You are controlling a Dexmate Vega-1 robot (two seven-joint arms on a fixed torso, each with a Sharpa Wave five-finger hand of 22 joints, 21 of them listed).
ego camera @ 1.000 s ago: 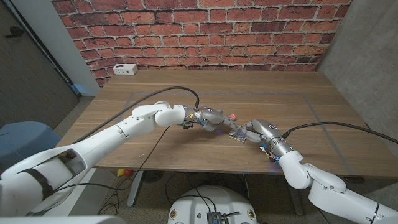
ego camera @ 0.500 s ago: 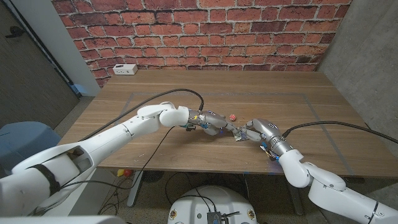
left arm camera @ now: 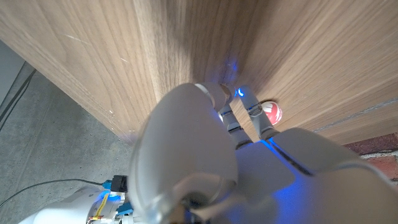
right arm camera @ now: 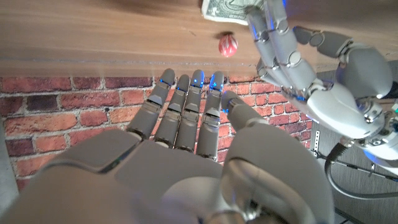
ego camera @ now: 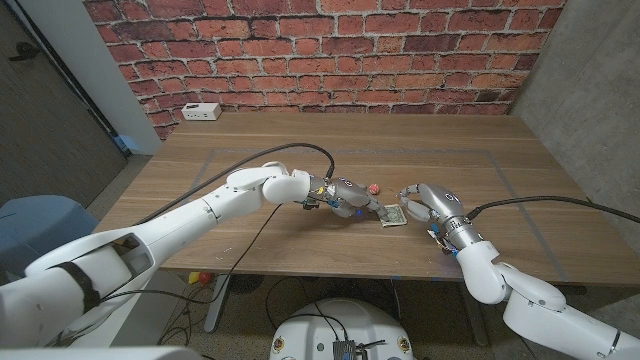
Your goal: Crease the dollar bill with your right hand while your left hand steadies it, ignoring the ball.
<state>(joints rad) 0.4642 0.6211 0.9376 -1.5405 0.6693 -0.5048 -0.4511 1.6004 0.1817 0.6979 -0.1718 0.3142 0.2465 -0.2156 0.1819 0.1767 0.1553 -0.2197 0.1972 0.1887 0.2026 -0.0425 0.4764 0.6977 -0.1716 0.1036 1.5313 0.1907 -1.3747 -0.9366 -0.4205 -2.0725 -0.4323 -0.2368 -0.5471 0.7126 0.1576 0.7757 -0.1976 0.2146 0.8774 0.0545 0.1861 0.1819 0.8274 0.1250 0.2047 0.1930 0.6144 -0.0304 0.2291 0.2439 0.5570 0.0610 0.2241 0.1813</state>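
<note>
A small folded dollar bill (ego camera: 394, 214) lies on the wooden table (ego camera: 300, 150) well back from its front edge. My left hand (ego camera: 350, 197) reaches in from the left with fingers stretched out. In the right wrist view the left hand (right arm camera: 311, 68) has its fingertips on the bill's (right arm camera: 227, 9) edge. My right hand (ego camera: 425, 203) hovers just right of the bill, fingers extended side by side and holding nothing; the right wrist view shows this right hand (right arm camera: 186, 137) apart from the bill. A small red ball (ego camera: 373, 188) (right arm camera: 228, 45) (left arm camera: 272, 112) sits just behind the left hand (left arm camera: 186, 155) fingers.
A white box (ego camera: 201, 111) stands at the table's back left by the brick wall. Faint tape lines mark a rectangle on the tabletop. The bill lies well back from the table's front edge.
My right hand has let go of the bill and drawn back to the right. The left hand slid right onto the bill, which now lies on the table.
</note>
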